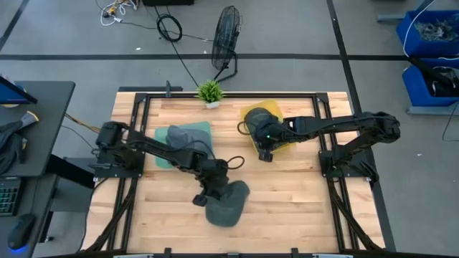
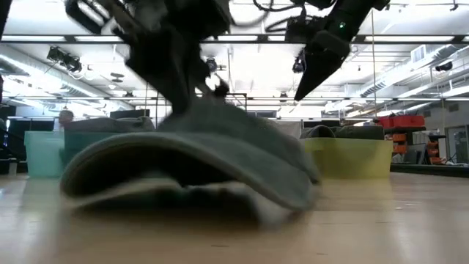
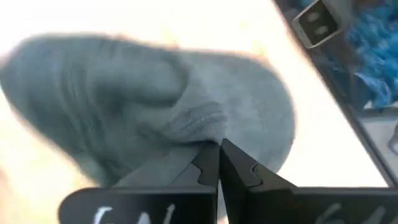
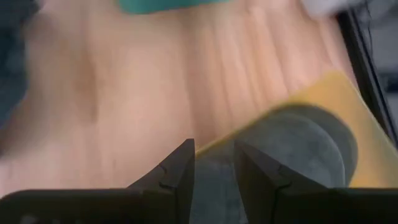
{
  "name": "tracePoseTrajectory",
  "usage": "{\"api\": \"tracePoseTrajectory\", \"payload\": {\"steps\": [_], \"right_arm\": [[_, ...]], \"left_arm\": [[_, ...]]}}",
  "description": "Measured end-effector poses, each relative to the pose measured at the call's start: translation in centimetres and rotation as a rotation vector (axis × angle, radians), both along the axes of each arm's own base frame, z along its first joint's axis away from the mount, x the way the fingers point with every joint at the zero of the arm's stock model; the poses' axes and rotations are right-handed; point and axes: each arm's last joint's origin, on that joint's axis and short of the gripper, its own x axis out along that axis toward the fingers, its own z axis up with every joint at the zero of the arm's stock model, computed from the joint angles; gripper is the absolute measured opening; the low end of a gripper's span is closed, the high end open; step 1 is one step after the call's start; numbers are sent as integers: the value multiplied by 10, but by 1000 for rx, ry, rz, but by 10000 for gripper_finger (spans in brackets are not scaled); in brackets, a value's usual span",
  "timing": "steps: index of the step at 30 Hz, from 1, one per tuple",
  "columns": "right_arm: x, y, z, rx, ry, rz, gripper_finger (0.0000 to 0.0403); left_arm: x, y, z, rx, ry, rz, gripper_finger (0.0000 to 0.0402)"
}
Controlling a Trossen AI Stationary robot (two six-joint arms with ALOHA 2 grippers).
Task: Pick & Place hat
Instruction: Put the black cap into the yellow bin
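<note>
grey hat: a soft grey hat (image 1: 228,203) is near the front middle of the wooden table (image 1: 301,193); in the low view it is being lifted off the wood, close to the camera.
left gripper: the left gripper (image 3: 219,146) is down on the hat's crown, fingers pressed together with a fold of the cloth pinched between them.
right gripper: the right gripper (image 4: 214,163) hangs above the near edge of the yellow bin (image 1: 283,118), fingers a little apart and holding nothing.
teal bin: a teal bin (image 1: 204,129) at the back left already has a grey hat (image 1: 181,136) in it.
yellow bin: it holds a darker hat (image 1: 257,118), which lies just below the right gripper.
done: as i judge it, two hats are already binned, and the third is gripped.
left: the gripped hat is being lifted off the table; it seems it still needs carrying to a bin and letting go.
unclear: which bin it belongs in, i cannot tell.
other: a small potted plant (image 1: 210,92) stands at the back edge.
</note>
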Motion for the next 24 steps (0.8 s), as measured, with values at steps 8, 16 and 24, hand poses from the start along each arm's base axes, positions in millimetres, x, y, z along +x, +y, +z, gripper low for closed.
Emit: {"api": "tracePoseTrajectory", "payload": {"steps": [8, 16, 24], "right_arm": [[12, 30, 8, 20, -112, 383, 114], [31, 41, 30, -73, -409, 497, 114], [47, 47, 17, 14, -466, 672, 114]], "left_arm": [[-35, -12, 62, 200, -352, -405, 3], [-53, -17, 81, 398, -586, -717, 3], [-53, -11, 81, 476, -630, -790, 3]]}}
